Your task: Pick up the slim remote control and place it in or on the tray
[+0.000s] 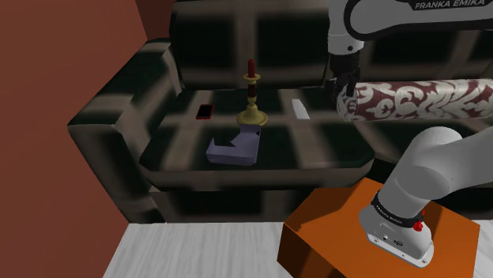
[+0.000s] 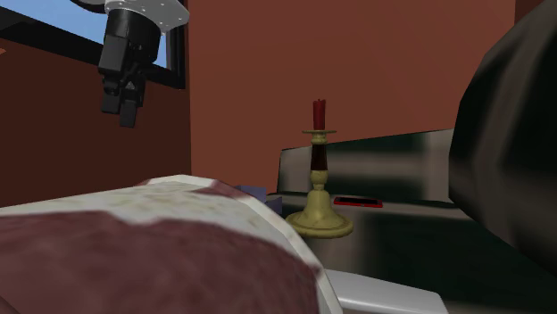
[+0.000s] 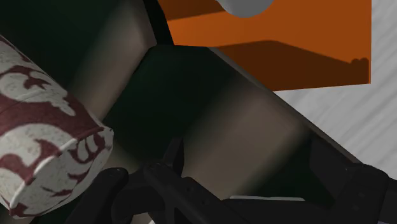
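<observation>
— So, progress? Go near to far.
— Barely begun, judging by the layout. Passing the orange stand [image 1: 332, 225] nearest, then reaching the dark checked sofa [image 1: 316, 154]. Logging a grey tray [image 1: 231, 152] by the seat's near edge, nothing in or on it. Just behind it, marking a brass candlestick [image 1: 252, 117] with a red candle, upright.
— And the target?
— Farther back, flat on the seat: taking the white slim remote [image 1: 299, 108] as it, to the shoulder view's right of the candlestick, well apart from the tray. Not lifted, not touched. Noting also a red-and-black flat device [image 1: 205, 111] at that view's left, similar depth; wider, so probably not the one.
— Left to do?
— Everything, by my read: come down, grasp, carry nearer and leftward, release on the tray.
— Jaws?
— Spread apart in the wrist view, clasping nothing, touching nothing. Logging the gripper [image 1: 340, 85] up in the air over the seat, right of the remote in the shoulder view, just beside the end of a maroon-and-white patterned bolster [image 1: 411, 99].
</observation>
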`<state>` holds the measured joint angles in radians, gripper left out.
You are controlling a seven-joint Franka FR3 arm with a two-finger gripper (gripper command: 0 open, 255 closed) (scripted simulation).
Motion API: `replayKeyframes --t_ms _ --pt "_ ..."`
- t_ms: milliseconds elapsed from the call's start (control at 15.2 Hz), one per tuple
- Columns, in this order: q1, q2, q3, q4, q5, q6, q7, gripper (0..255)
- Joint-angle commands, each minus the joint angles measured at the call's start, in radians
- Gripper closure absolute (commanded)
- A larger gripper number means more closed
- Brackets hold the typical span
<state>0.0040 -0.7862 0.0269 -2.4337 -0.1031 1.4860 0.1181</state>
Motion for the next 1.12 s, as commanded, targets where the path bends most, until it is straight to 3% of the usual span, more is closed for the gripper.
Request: replayKeyframes --t_ms 0,528,1056 --pt "0.0 0.0 0.0 0.0 0.0 0.0 0.0 0" --pt "-0.073 0.247 -0.054 0.03 -0.007 0.257 0.088 0" --pt "-0.131 0.517 -0.115 0.135 0.008 0.463 0.156 0"
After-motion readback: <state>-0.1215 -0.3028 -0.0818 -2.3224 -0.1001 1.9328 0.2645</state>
